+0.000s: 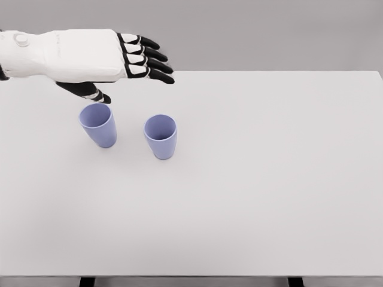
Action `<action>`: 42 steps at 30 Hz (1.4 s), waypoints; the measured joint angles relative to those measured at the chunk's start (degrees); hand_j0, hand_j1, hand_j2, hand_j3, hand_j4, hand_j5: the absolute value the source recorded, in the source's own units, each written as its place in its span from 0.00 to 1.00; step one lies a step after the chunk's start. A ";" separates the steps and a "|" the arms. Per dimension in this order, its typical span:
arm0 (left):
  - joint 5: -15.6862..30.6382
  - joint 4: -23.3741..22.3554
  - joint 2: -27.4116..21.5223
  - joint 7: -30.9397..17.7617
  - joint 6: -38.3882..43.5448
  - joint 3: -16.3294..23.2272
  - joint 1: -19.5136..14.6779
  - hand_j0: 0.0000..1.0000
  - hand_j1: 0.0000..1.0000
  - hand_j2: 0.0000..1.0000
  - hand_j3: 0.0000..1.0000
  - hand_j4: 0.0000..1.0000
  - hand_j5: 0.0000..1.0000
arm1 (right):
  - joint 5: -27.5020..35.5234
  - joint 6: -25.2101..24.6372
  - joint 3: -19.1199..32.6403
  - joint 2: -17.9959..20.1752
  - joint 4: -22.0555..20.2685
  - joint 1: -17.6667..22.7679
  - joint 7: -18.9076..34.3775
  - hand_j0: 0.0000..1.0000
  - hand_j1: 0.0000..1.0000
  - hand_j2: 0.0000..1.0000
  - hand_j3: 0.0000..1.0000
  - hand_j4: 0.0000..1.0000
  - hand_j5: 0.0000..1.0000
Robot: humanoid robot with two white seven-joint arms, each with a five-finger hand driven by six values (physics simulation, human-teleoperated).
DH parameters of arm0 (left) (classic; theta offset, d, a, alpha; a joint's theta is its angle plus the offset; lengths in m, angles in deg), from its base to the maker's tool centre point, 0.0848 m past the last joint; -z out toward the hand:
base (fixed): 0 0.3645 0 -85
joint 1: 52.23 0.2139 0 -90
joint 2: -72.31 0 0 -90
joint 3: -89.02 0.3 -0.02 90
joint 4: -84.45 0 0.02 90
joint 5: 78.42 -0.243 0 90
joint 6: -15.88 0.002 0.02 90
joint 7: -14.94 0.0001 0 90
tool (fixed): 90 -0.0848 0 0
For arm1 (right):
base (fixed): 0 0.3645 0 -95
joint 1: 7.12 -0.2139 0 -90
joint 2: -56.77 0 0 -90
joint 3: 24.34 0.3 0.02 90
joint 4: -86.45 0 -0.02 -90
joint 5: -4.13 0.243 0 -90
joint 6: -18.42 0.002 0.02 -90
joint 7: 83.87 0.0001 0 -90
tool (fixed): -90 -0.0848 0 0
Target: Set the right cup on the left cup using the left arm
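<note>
Clearly I have everything left: my left hand [119, 63] hovers open-fingered, while the right cup [161, 136] stands apart from the left cup [99, 124].

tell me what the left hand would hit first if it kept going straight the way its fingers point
Probably nothing: the left hand points right, above both cups, so its way looks free, though depth is unclear.
</note>
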 measured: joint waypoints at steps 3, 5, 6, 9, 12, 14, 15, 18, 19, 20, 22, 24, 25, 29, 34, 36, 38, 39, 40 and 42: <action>1.35 -0.15 0.28 -0.08 -0.10 8.10 -2.46 1.00 1.00 1.00 1.00 1.00 1.00 | 0.02 -0.01 0.00 0.00 0.00 0.00 0.00 1.00 1.00 1.00 1.00 1.00 1.00; 2.64 -0.16 0.48 -0.10 -0.11 11.88 -5.36 1.00 1.00 1.00 1.00 1.00 1.00 | 0.01 -0.01 0.00 0.00 0.00 0.00 0.00 1.00 1.00 1.00 1.00 1.00 1.00; 4.25 -0.13 0.56 -0.10 -0.08 13.60 -7.54 1.00 1.00 1.00 1.00 1.00 1.00 | 0.01 0.00 0.00 0.00 0.00 0.00 0.00 1.00 1.00 1.00 1.00 1.00 1.00; 8.50 -0.27 1.17 -0.10 -0.06 19.87 -14.15 0.98 0.98 0.98 0.98 0.98 0.98 | 0.00 -0.02 0.00 0.00 0.00 0.00 0.00 1.00 1.00 1.00 1.00 1.00 1.00; 10.83 -1.15 2.66 -0.11 0.18 24.53 -15.21 0.98 0.98 0.98 0.98 0.98 0.98 | 0.00 -0.01 0.00 0.00 0.00 0.00 0.00 1.00 1.00 1.00 1.00 1.00 1.00; 11.55 -2.45 3.62 -0.11 1.26 27.21 -17.41 0.98 0.98 0.98 0.98 0.98 0.98 | 0.00 -0.02 0.00 0.00 0.00 0.00 0.00 1.00 1.00 1.00 1.00 1.00 1.00; 11.76 -2.96 3.92 -0.11 1.78 28.58 -18.90 0.98 0.98 0.98 0.98 0.98 0.98 | 0.00 -0.01 0.00 0.00 0.00 0.00 0.00 1.00 1.00 1.00 1.00 1.00 1.00; 12.04 -3.85 4.62 -0.11 4.40 31.83 -19.60 0.98 0.98 0.98 0.98 0.98 0.98 | 0.00 0.00 0.00 0.00 0.00 0.00 0.00 1.00 1.00 1.00 1.00 1.00 1.00; 12.00 -4.00 4.90 -0.11 5.73 32.48 -19.69 0.98 0.98 0.98 0.98 0.98 0.98 | 0.00 -0.01 0.00 0.00 0.00 0.00 0.00 1.00 1.00 1.00 1.00 1.00 1.00; 11.92 -4.14 5.11 -0.11 6.90 33.06 -19.77 0.98 0.98 0.98 0.98 0.98 0.98 | 0.00 -0.01 0.00 0.00 0.00 0.00 0.00 1.00 1.00 1.00 1.00 1.00 1.00; 11.61 -4.46 5.41 -0.11 8.45 33.84 -19.95 0.98 0.98 0.98 0.98 0.98 0.98 | 0.00 0.00 0.00 0.00 0.00 0.00 0.00 1.00 1.00 1.00 1.00 1.00 1.00; 10.95 -4.63 5.74 -0.11 9.24 34.27 -19.95 0.98 0.98 0.98 0.98 0.98 0.98 | -0.01 -0.01 0.00 0.00 0.00 0.00 0.00 1.00 1.00 1.00 1.00 1.00 1.00; 10.40 -4.68 5.91 -0.11 9.46 34.41 -19.86 0.98 0.98 0.98 0.98 0.98 0.98 | -0.01 0.00 0.00 0.00 0.00 0.00 0.00 1.00 1.00 1.00 1.00 1.00 1.00; 7.78 -4.80 6.44 -0.11 9.88 34.88 -19.69 0.98 0.98 0.98 0.98 0.98 0.98 | 0.00 -0.02 0.00 0.00 0.00 0.00 0.00 1.00 1.00 1.00 1.00 1.00 1.00; 5.16 -6.30 7.25 -0.11 10.19 35.26 -19.16 0.98 0.98 0.98 0.98 0.98 0.98 | 0.00 -0.01 0.00 0.00 0.00 0.00 0.00 1.00 1.00 1.00 1.00 1.00 1.00; 4.61 -6.98 7.69 -0.11 10.35 35.31 -19.07 0.97 0.97 0.97 0.97 0.97 0.97 | 0.00 -0.01 0.00 0.00 0.00 0.00 0.00 1.00 1.00 1.00 1.00 1.00 1.00; 4.30 -7.59 8.04 -0.11 11.07 35.37 -18.55 0.97 0.97 0.97 0.97 0.97 0.97 | 0.00 -0.01 0.00 0.00 0.00 0.00 0.00 1.00 1.00 1.00 1.00 1.00 1.00; 4.12 -7.80 8.16 -0.11 11.66 35.37 -18.46 0.97 0.97 0.97 0.97 0.97 0.97 | 0.01 0.00 0.00 0.00 0.00 0.00 0.00 1.00 1.00 1.00 1.00 1.00 1.00; 3.85 -7.95 8.26 -0.11 12.19 35.37 -18.46 0.96 0.96 0.96 0.96 0.96 0.96 | 0.01 0.00 0.00 0.00 0.00 0.00 0.00 1.00 1.00 1.00 1.00 1.00 1.00; 2.96 -8.13 8.39 -0.11 12.91 35.34 -18.37 0.96 0.96 0.96 0.96 0.96 0.96 | 0.00 -0.01 0.00 0.00 0.00 0.00 0.00 1.00 1.00 1.00 1.00 1.00 1.00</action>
